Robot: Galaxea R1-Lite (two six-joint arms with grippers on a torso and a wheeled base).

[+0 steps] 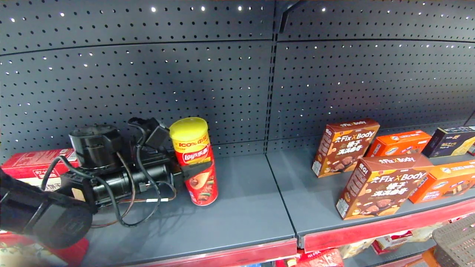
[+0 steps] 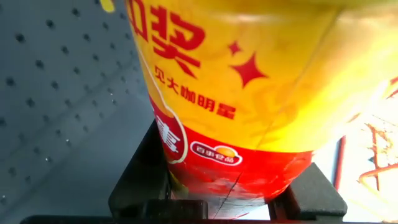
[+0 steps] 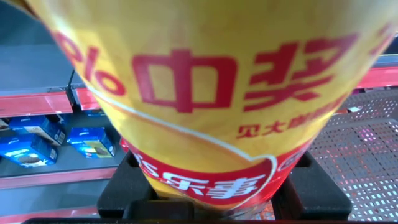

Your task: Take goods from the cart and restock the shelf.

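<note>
Your left gripper point(image 1: 196, 168) is clamped across the middle of a chip can point(image 1: 191, 142), its jaws spread just to the can's width. In the left wrist view its dark fingers point(image 2: 140, 183) press against both sides. The can stands upright over the shelf point(image 1: 241, 218), near the pegboard back point(image 1: 222, 85); you cannot tell whether its base touches the board.

To its right you have bare board past the seam, up to two brown boxes point(image 1: 378, 185), with orange boxes point(image 1: 400, 142) just beyond. A red box point(image 1: 33, 165) sits behind your arm on the left. The red front edge point(image 1: 222, 256) runs along the near side.

Your right gripper point(image 3: 217, 198) is closed on a second chip can point(image 3: 211, 74), with a mesh basket point(image 3: 364, 155) on one side and blue boxes point(image 3: 37, 146) on a low shelf on the other
</note>
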